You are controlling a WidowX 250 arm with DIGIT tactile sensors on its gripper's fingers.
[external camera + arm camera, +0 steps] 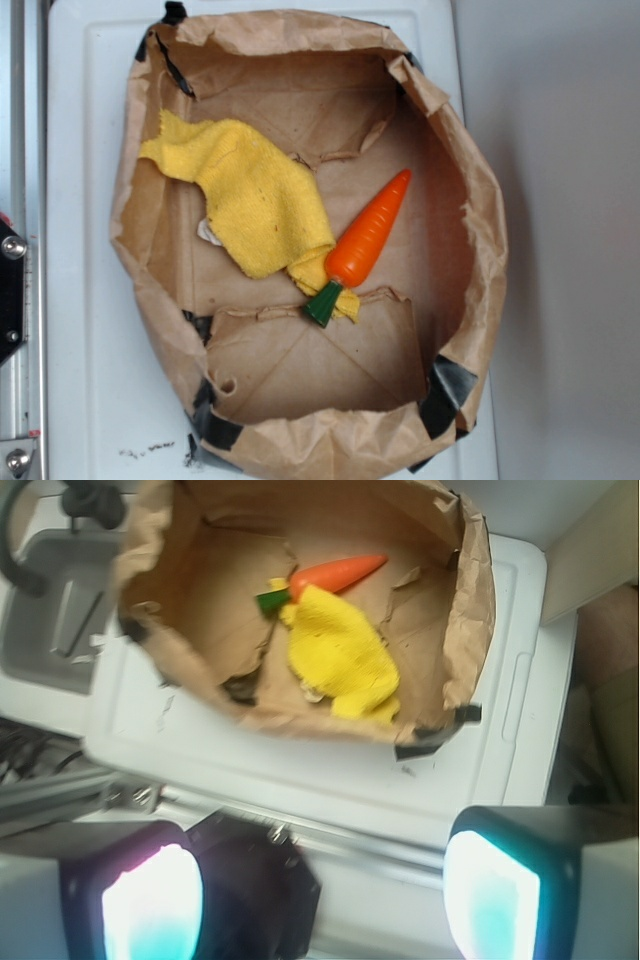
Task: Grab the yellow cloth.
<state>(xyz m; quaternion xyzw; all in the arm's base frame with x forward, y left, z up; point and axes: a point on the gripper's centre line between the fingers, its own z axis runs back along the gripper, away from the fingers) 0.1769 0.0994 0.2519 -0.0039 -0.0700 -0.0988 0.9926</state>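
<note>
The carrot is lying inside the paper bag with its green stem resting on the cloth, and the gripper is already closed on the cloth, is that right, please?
Not quite. The carrot does lie in the paper bag with its stem on the cloth, but the gripper is not on the cloth. The wrist view shows its fingers spread apart, well outside the bag, holding nothing.

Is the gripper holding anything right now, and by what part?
Nothing. The gripper is open and far from the bright yellow terry cloth, which lies inside the brown paper bag.
</note>
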